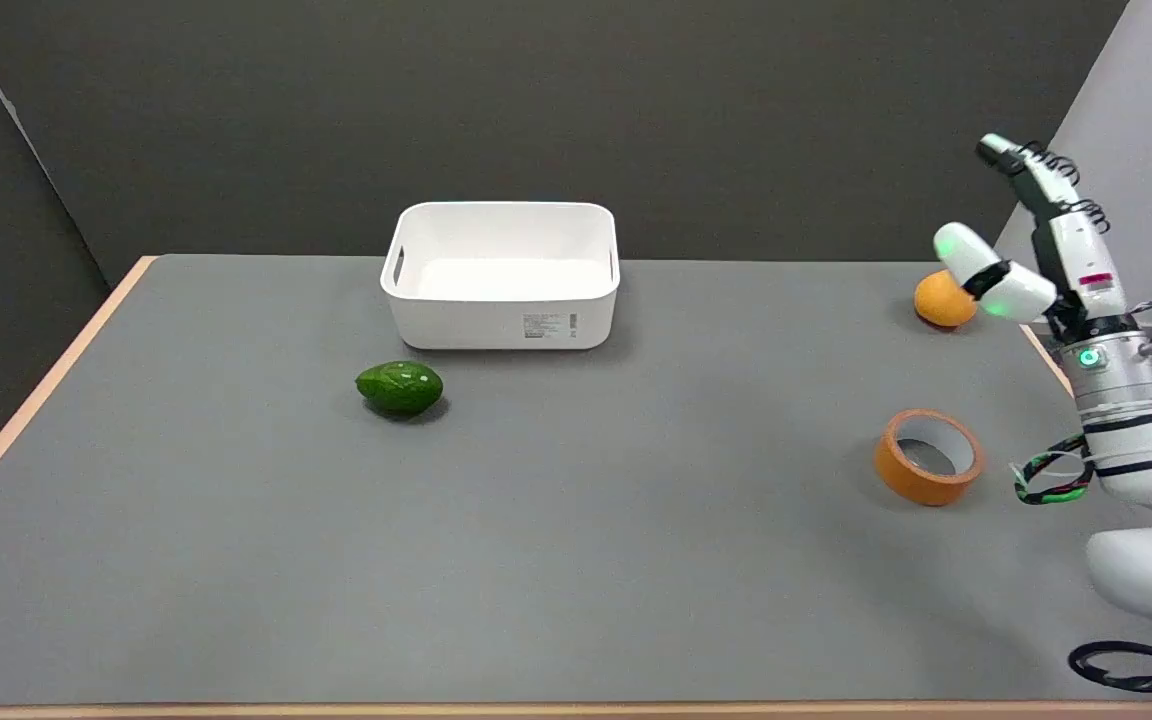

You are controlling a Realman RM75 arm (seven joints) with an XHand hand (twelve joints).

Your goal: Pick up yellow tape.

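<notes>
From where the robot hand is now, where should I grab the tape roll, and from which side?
Take the tape roll across its wall from above. It lies flat with the hole facing up, so its rim is exposed. The robot hand is raised beyond it with fingers apart, holding nothing. The orange sits well clear.

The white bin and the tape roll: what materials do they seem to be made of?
The white bin looks like moulded plastic with a smooth, slightly glossy finish, rounded corners and cut-out handles. The tape roll seems to be matte paper-like tape, orange-yellow, wound on a pale inner core, probably cardboard.
</notes>
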